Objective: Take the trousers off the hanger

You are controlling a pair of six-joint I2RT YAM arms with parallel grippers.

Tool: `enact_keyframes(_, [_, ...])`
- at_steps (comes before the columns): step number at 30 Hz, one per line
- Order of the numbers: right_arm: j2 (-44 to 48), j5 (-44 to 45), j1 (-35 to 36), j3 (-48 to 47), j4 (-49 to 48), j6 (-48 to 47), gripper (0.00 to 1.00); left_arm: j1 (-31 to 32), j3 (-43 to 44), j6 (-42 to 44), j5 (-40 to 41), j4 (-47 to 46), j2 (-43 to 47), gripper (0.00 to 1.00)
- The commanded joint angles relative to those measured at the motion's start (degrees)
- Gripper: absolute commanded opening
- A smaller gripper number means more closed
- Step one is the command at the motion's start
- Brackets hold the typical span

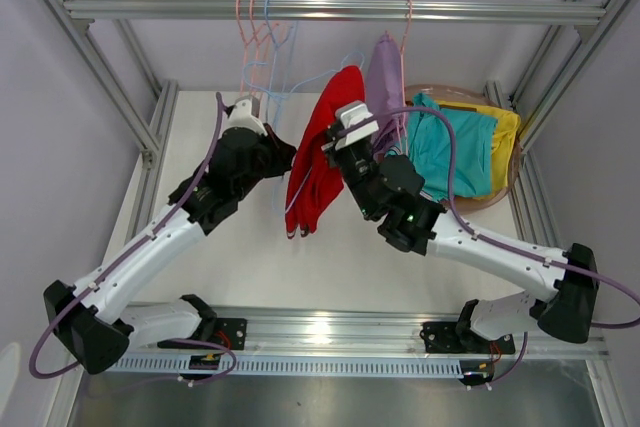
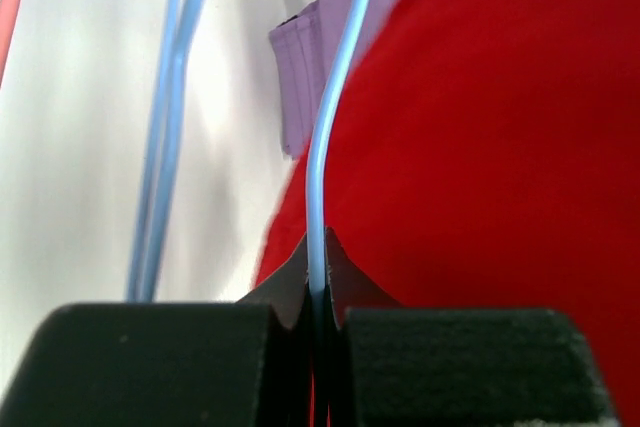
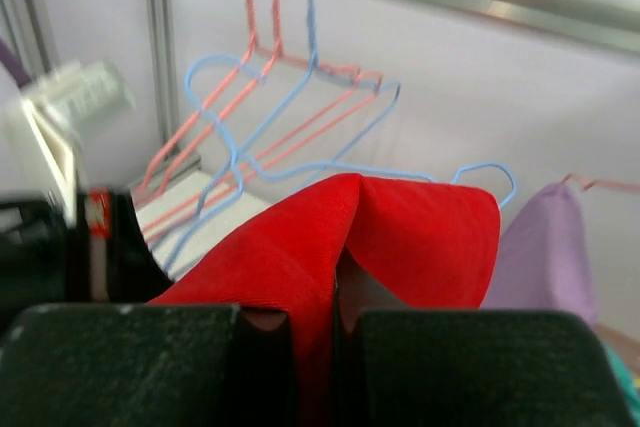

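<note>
The red trousers (image 1: 318, 157) hang draped over a light blue wire hanger (image 1: 330, 80) below the rail. My left gripper (image 1: 284, 154) is on their left side, shut on the blue hanger wire (image 2: 325, 147), with the red trousers (image 2: 480, 147) just behind it. My right gripper (image 1: 334, 145) is on their right side, shut on a fold of the red trousers (image 3: 400, 227). The lavender trousers (image 1: 384, 82) hang on a pink hanger to the right. Teal trousers (image 1: 445, 152) and yellow trousers (image 1: 503, 132) lie in the tub.
The pinkish round tub (image 1: 503, 195) stands at the back right. Several empty pink and blue hangers (image 1: 262, 42) hang from the metal rail (image 1: 150, 9) on the left. Frame posts (image 1: 150, 137) run along both sides.
</note>
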State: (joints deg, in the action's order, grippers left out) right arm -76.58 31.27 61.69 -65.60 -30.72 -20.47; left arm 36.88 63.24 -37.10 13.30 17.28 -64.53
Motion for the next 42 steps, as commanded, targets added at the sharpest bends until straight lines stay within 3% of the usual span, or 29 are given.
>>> enact_keyframes(1, [2.9,0.9,0.4,-12.7,-1.6,-4.7,0.0,0.3,3.7,2.3,1.6,0.2,-1.9,0.01])
enact_keyframes(10, [6.2,4.4,1.1,-27.0,8.1,-14.5,0.0,1.9,4.8,3.4,1.8,1.3,-4.0,0.01])
enact_keyframes(22, [21.9,12.2,4.1,-21.2,10.9,-21.7,0.0,3.5,5.2,4.7,2.4,1.3,-4.3,0.0])
enact_keyframes(26, [23.8,22.3,4.0,-16.0,-1.3,-32.5,0.0,4.5,5.3,5.5,3.0,1.4,-4.4,0.0])
enact_keyframes(29, [25.3,25.2,3.7,-11.7,-15.8,-42.3,0.0,5.3,5.5,5.9,3.4,1.4,-4.6,0.0])
enact_keyframes(31, [26.3,25.4,3.3,-10.3,-16.4,-44.1,0.0,5.5,5.6,6.1,3.6,1.4,-4.8,0.01])
enact_keyframes(38, [31.9,26.1,-4.1,-5.9,-12.7,-38.7,0.0,6.4,5.8,6.3,3.5,1.7,-5.4,0.0])
enact_keyframes(42, [36.9,25.3,-12.0,-6.5,-1.1,-30.1,0.0,7.1,5.9,6.7,3.8,1.7,-5.9,0.0])
